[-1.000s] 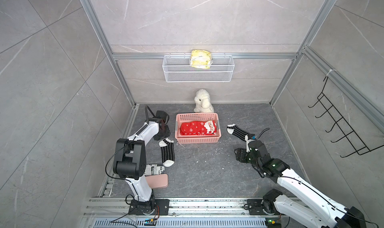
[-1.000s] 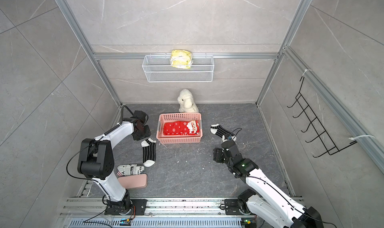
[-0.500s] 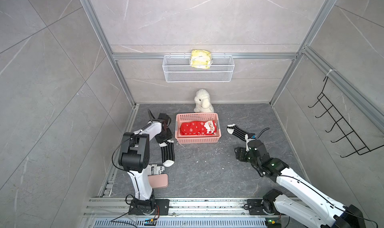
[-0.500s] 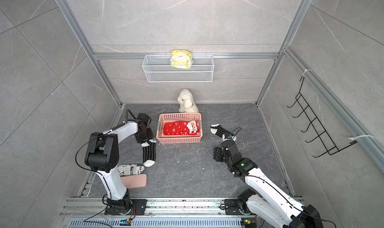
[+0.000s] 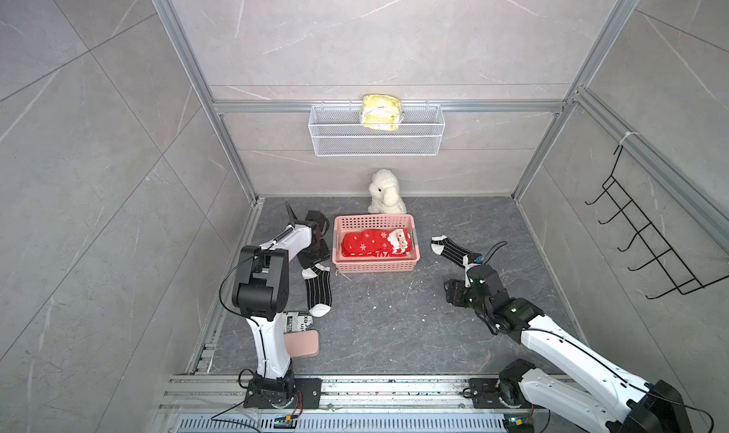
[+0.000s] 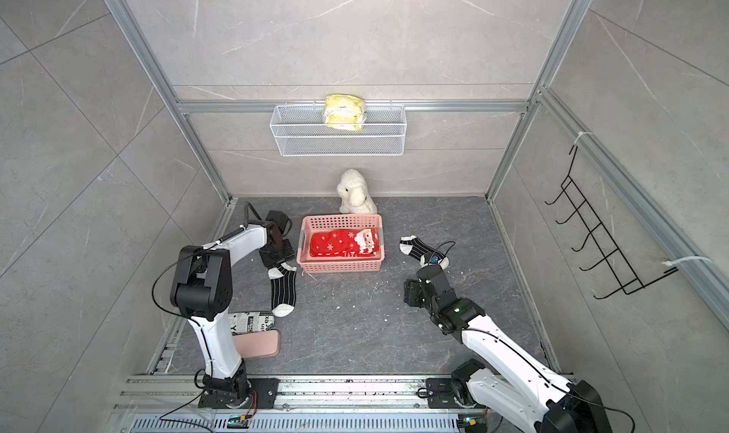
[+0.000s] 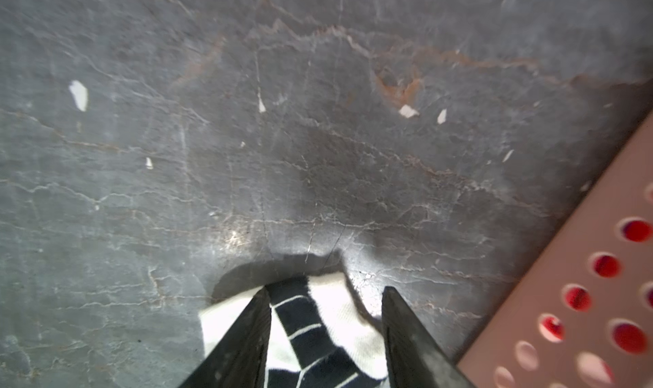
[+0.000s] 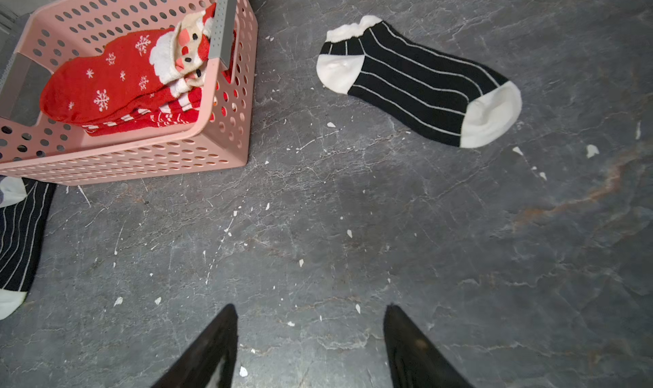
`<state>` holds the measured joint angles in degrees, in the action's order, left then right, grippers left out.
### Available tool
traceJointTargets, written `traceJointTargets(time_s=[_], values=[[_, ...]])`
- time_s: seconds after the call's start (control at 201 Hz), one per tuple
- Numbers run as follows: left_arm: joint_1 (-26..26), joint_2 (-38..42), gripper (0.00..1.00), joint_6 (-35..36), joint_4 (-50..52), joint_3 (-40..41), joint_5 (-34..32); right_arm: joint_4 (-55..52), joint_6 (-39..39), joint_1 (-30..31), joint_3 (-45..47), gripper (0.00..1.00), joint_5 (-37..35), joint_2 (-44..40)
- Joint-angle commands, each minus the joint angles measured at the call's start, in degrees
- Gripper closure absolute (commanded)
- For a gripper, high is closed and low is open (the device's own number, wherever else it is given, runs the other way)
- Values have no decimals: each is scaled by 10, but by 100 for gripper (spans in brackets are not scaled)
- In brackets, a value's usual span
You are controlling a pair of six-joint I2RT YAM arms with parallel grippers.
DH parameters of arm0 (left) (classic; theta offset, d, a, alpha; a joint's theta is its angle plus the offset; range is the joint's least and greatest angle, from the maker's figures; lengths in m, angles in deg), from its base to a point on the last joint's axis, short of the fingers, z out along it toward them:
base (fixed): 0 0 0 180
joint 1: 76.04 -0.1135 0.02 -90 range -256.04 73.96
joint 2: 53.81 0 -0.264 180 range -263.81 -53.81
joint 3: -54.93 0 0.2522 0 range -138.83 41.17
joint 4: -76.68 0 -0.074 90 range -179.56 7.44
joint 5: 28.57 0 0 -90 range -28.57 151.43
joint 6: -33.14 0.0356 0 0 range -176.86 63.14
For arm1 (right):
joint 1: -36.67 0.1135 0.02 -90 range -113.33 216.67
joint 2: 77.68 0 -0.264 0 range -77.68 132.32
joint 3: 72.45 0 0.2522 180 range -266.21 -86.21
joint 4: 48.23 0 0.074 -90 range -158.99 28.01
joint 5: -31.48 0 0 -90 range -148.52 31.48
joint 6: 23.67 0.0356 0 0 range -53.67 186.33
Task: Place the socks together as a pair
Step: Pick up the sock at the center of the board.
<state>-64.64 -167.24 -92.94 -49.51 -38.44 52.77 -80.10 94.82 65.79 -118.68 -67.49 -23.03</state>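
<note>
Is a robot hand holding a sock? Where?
Nothing is held. The left gripper stands open astride the cuff of a black striped sock; the right gripper is open, empty.

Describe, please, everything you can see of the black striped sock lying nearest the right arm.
The black striped sock is a short ankle sock of soft-looking knit, black with thin white lengthwise lines, a white toe, a white heel patch and a wavy white cuff edge. It lies flat and stretched out on the dark stone-look floor, apart from the pink basket. In the right wrist view nothing touches it; the open right gripper is well short of it.
</note>
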Motion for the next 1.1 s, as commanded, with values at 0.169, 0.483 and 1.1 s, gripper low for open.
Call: traceJointTargets(time_s=[0.169, 0.483, 1.1], values=[[5, -24, 63, -7, 37, -16, -4, 3, 1, 0, 0, 33, -7, 5], [4, -21, 96, 0, 37, -21, 8, 3, 2, -1, 2, 33, -12, 5], [5, 203, 100, 106, -67, 54, -12, 8, 3, -1, 9, 33, -30, -5]])
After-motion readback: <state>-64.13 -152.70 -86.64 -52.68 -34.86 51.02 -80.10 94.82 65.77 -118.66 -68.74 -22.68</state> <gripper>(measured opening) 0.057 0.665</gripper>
